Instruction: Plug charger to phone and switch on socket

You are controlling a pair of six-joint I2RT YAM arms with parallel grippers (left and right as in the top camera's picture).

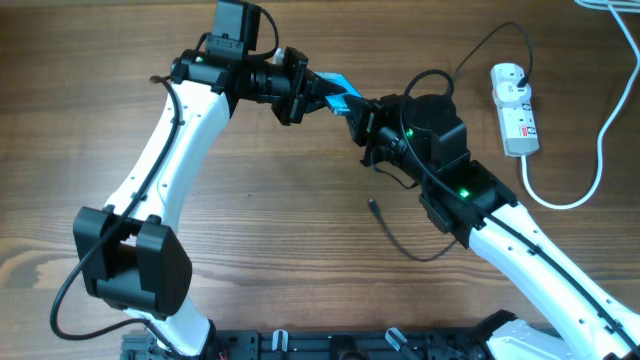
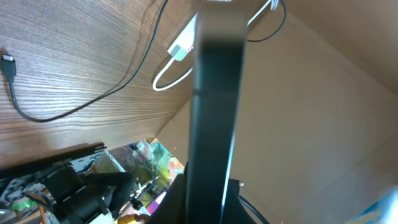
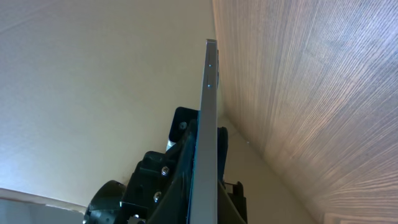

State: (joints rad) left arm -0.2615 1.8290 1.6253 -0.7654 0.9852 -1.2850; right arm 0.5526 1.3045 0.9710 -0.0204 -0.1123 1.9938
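The phone (image 1: 337, 90) shows its turquoise screen and is held above the table between both grippers. My left gripper (image 1: 312, 90) is shut on its left end. My right gripper (image 1: 358, 113) is shut on its right end. The phone appears edge-on in the left wrist view (image 2: 214, 106) and in the right wrist view (image 3: 208, 118). The charger's thin black cable lies on the table with its plug tip (image 1: 373, 205) free, below the phone; the tip also shows in the left wrist view (image 2: 7, 61). The white socket (image 1: 514, 108) lies at the far right.
A thick white lead (image 1: 600, 130) loops from the socket along the right edge. The black cable curves under my right arm and up to the socket. The socket also shows in the left wrist view (image 2: 183, 46).
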